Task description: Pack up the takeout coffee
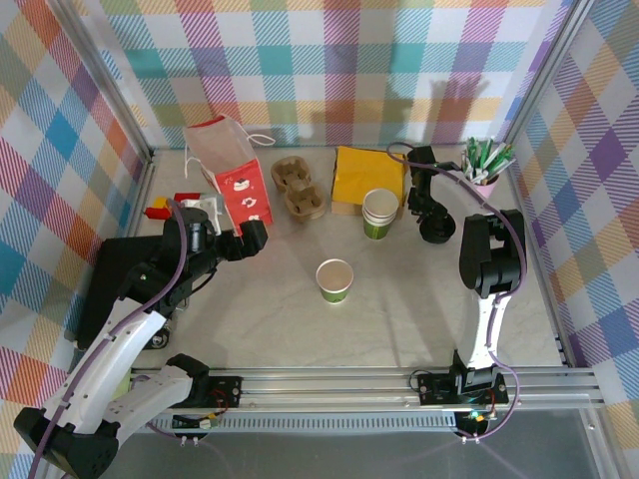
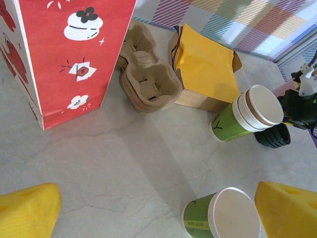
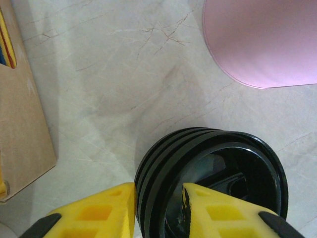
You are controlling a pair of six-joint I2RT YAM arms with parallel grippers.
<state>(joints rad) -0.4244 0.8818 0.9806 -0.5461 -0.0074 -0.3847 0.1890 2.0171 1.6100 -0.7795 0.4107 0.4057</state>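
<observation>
The takeout coffee cup (image 1: 334, 280), green with a white rim band, stands upright and open-topped in the middle of the table; it also sits at the bottom right of the left wrist view (image 2: 223, 218). My left gripper (image 1: 250, 237) hovers open to its left, by the red bag, with nothing between its yellow fingers (image 2: 29, 210). At the back right, my right gripper (image 1: 431, 225) points down into a stack of black lids (image 3: 213, 168). It is part open around the stack's wall (image 3: 158, 203), one finger outside and one inside.
A red paper bag (image 1: 235, 185) stands at the back left, with brown pulp cup carriers (image 1: 300, 188) beside it. Yellow napkins on a box (image 1: 367, 178) and a taller stack of green cups (image 1: 380, 213) sit mid-back. A pink cup of sticks (image 1: 486, 170) is at the far right.
</observation>
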